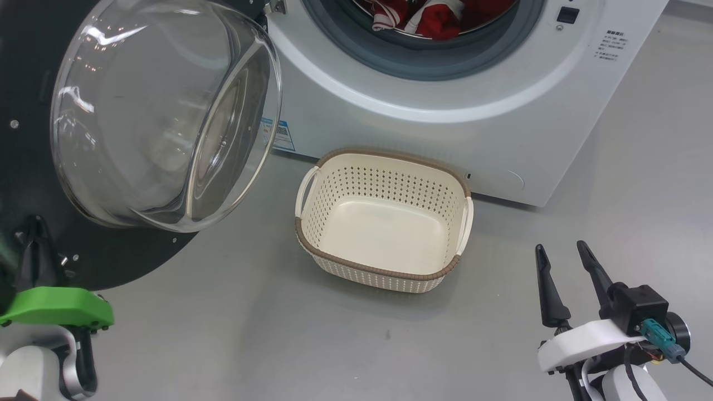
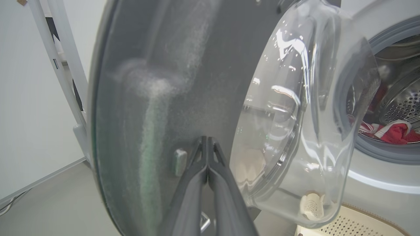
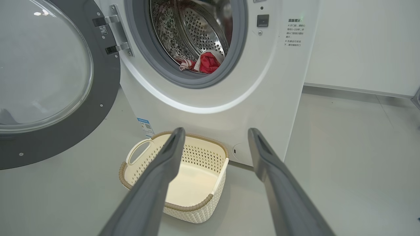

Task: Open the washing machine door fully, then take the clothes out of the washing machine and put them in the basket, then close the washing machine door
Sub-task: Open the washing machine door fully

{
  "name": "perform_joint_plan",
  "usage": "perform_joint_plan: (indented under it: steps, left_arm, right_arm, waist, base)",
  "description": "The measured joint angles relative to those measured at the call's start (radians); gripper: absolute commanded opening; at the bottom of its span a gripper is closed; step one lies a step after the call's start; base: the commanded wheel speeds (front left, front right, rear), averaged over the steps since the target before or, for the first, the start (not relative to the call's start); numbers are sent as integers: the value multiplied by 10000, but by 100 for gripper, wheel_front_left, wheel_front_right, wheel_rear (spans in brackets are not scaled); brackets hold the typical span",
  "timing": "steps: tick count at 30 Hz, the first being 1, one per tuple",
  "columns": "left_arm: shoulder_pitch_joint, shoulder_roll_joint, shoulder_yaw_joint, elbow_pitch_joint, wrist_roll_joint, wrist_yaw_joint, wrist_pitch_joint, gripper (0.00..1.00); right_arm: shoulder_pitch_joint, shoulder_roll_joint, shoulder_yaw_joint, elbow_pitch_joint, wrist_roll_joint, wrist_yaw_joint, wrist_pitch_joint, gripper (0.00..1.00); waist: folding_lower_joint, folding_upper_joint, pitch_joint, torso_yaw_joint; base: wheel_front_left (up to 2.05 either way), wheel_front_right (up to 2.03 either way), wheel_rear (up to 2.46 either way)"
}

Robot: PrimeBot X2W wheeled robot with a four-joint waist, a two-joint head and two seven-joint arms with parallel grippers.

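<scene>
The left fingers [image 2: 193, 170], pressed together, touch the inner face of the large round black-rimmed glass door [image 1: 161, 111]; the right fingers [image 3: 164, 164] hang spread, empty. The closed tips could skid off that glossy rim, leaving the door half-swung. One red-and-white striped garment [image 3: 206, 62] lies in the one white washing machine's [image 1: 445, 128] drum; one cream perforated basket [image 1: 384, 273] stands empty before it.

Smooth grey floor [image 1: 234, 334], faintly glossy, lit evenly and softly from above with only mild shadows. Plain white wall [image 3: 361, 42] at the right side of the right wrist view, meeting the floor along a pale skirting strip [image 3: 347, 89]. In the left wrist view, another pale wall, white slanting frame legs [image 2: 65, 65] standing before it, and a thin cable [image 2: 10, 205] lying near the floor's edge.
</scene>
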Motion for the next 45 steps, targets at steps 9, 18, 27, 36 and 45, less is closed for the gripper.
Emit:
perform_joint_plan:
  steps: [9,18,27,36,45]
  left_arm:
    - [702,-546,-245,-639,378,31,-88,0]
    - [1758,-890,-972,-1484,823,29,-104,0]
    - [2565,-1145,-2203,-2259,1208,-326,-104,45]
    - [2876,-1118,-2615,-2690,1494,-454,-104,100]
    - [3060,-968,-2729,-2863,1653,-487,46,100]
  right_arm:
    - [-32,0,25,104,0,75,0,100]
    - [23,2,150,173,4,82,0,100]
    - [166,4,307,153,44,82,0,100]
    - [153,8,669,31,305,90,0,100]
    - [172,6,913,-161,564,69,0,100]
  waist:
    - [0,0,-223,-138]
    - [0,0,-511,-217]
    - [0,1,-765,-389]
    - [0,0,-847,-788]
    - [0,0,-965,-1532]
  base:
    - [0,0,0]
    - [0,0,0]
    - [0,0,0]
    - [0,0,0]
    - [0,0,0]
